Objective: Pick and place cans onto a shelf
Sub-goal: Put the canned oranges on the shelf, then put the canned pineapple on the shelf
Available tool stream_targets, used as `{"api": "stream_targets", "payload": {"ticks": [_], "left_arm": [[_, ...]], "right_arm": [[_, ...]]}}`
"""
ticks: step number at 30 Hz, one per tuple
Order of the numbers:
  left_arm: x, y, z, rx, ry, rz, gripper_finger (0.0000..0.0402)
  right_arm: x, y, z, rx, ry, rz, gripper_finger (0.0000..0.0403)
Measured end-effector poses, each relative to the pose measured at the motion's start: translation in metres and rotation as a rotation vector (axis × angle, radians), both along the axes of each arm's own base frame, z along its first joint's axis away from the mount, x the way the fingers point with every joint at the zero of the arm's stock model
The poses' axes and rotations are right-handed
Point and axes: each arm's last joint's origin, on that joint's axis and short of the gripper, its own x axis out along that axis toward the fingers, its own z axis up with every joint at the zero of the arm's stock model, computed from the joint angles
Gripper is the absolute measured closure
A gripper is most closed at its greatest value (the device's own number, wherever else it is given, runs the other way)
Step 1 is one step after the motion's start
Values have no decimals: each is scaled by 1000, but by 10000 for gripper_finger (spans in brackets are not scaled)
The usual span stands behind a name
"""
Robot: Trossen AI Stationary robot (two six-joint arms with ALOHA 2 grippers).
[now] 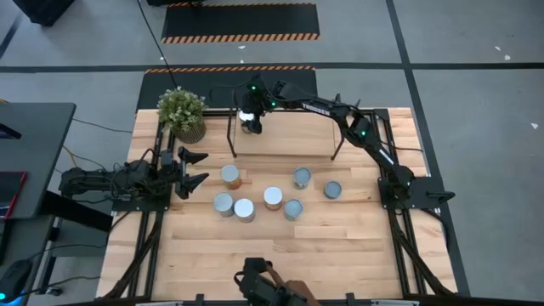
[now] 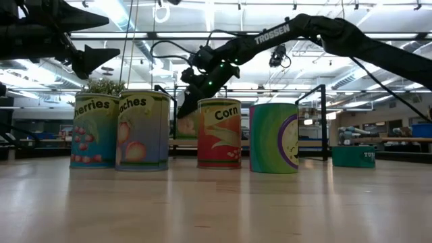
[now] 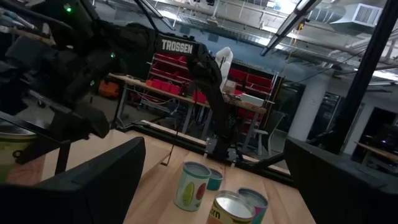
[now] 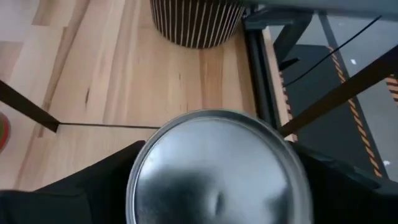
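Left gripper (image 1: 197,168), at the desk's left side: fingers spread apart, empty, pointing toward the group of cans, the nearest can (image 1: 230,176) just beside its tips. Potted plant (image 1: 183,113): back left corner of the desk (image 1: 340,246), close to the shelf's left frame. Shelf (image 1: 285,132): light board with thin black uprights at each end, running across the back of the desk. Can on shelf (image 1: 250,121): stands at the shelf's left end; right gripper (image 1: 251,115) sits directly above it, and the right wrist view shows the silvery lid (image 4: 217,168) between the two dark fingers (image 4: 87,186), which stand apart on either side of the can; whether they touch its wall cannot be told. Right arm reaches from its base at the desk's right edge across the back to this spot. Loose cans, seven, in the desk's middle: from the left, one just beside the left gripper, two (image 1: 223,204) (image 1: 244,209) touching in front of it, one (image 1: 273,197) at centre, one (image 1: 293,209) in front and right, one (image 1: 302,178) behind, one (image 1: 332,189) farthest right. Open room: bare shelf board to the right of the placed can, broad bare wood across the front of the desk, and a clear strip between the cans and the shelf.
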Motion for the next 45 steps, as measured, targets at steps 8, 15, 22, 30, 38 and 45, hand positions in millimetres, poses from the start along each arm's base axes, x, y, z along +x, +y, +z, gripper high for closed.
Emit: {"api": "stream_targets", "payload": {"ticks": [8, 15, 22, 30, 38, 45], "left_arm": [[0, 0, 0, 0, 3, 0, 12], [0, 0, -1, 0, 7, 0, 12], [0, 0, -1, -2, 8, -1, 12], [0, 0, -1, -2, 10, -1, 12], [1, 0, -7, 0, 69, -1, 12], [4, 0, -20, -25, 239, 1, 12]], "right_arm": [[-3, 4, 13, -15, 18, -8, 8], [-2, 12, 21, -97, 43, -12, 4], [-8, 15, 36, -166, 66, -44, 4], [-5, 27, 38, -152, 75, -4, 4], [-1, 95, 61, -100, 157, 33, 4], [7, 170, 52, -120, 322, 109, 11]]}}
